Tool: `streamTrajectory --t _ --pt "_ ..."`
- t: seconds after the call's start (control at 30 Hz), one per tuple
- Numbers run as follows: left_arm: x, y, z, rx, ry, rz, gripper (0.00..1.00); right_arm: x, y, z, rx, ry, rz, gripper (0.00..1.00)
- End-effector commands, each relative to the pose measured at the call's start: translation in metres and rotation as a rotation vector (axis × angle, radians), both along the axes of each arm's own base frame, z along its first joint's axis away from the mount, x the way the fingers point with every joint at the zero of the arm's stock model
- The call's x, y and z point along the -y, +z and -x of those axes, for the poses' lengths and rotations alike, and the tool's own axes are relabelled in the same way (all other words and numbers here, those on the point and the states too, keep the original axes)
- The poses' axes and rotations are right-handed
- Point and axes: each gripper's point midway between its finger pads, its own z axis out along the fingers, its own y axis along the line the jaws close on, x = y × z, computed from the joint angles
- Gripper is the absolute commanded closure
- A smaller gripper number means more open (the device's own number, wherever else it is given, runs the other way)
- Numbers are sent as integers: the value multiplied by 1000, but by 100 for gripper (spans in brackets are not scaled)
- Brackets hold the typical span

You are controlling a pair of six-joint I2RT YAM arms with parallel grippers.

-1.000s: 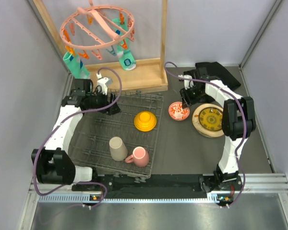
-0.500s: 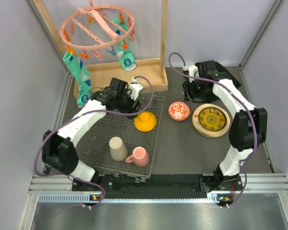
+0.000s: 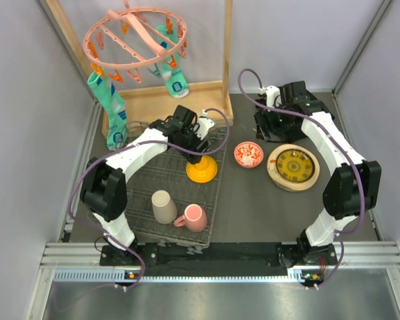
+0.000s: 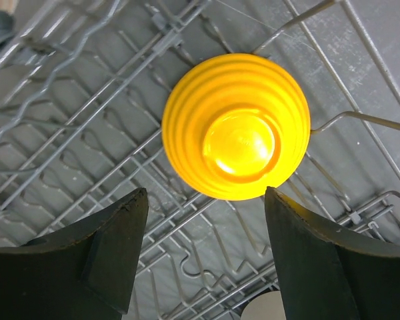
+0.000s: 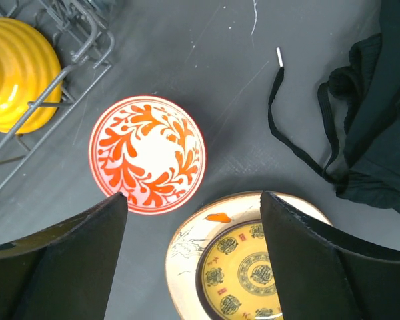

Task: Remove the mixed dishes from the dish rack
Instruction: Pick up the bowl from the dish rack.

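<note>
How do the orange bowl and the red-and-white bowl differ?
The orange bowl lies upside down in the dish rack; the red-and-white bowl stands upright on the table. The orange bowl is plain and ribbed; the red-and-white bowl has a leafy pattern. Both are round.

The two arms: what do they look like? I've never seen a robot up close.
The left arm and right arm match: slim white shells joined by chunky black joints, bolted to a black rail. A thin purple cable loops loosely along each. The left tool and right tool each have two broad, wedge-shaped matte black fingers. No markings show.
</note>
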Motion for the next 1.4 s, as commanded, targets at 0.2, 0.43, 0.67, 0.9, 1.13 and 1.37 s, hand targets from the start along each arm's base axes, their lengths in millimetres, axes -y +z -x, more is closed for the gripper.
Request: streamTrajectory --t 0.2,0.43,0.67,0.9,1.13,1.37 --pt "29 1 -4 1 -68 34 17 5 29 11 80 -3 -3 18" --pt "40 -12 0 -32 -89 32 15 9 24 14 78 -3 15 18" --pt "43 -19 0 -52 -92 29 15 10 26 17 81 6 21 18" --pt "43 -26 -2 -61 -94 18 15 8 24 18 74 13 13 17" --pt "43 -30 -2 -69 -100 11 16 7 22 19 70 16 8 17" --pt "44 -33 -1 -75 -110 11 16 6 21 22 64 21 0 17"
